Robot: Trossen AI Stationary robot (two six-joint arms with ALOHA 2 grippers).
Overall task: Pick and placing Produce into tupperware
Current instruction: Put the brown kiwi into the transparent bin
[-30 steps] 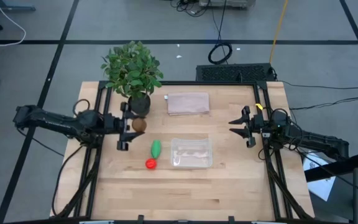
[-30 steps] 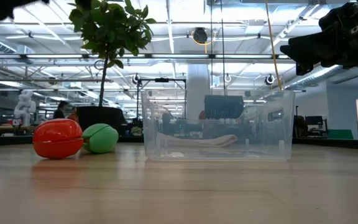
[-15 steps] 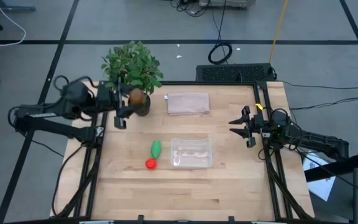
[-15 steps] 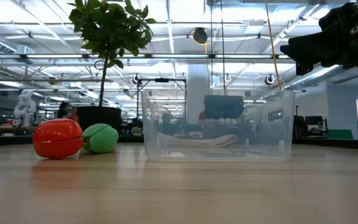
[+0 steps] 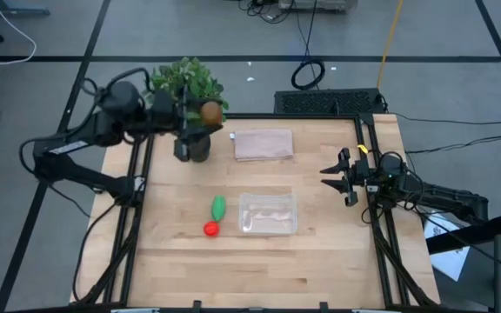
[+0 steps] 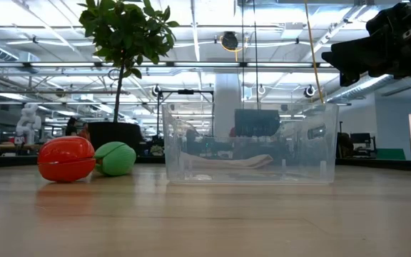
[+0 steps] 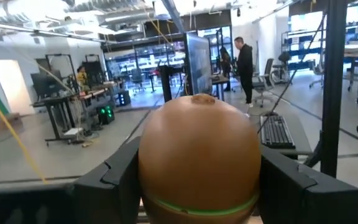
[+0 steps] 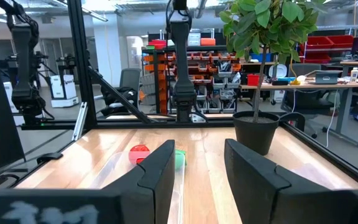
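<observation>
Since the earlier frames, the brown kiwi-like piece (image 5: 209, 112) has been lifted higher and carried back, over the potted plant (image 5: 187, 96). It is clamped between the fingers of the left end effector (image 5: 197, 113), raised above the counter's far left corner. The green piece (image 5: 219, 207) and the red piece (image 5: 210, 229) are seen lying just left of the tupperware (image 5: 268, 214), which sits near the counter's middle. The pinkish folded cloth (image 5: 263, 144) lies beyond it. The right end effector (image 5: 330, 178) is held over the counter's right edge, fingers spread and empty.
</observation>
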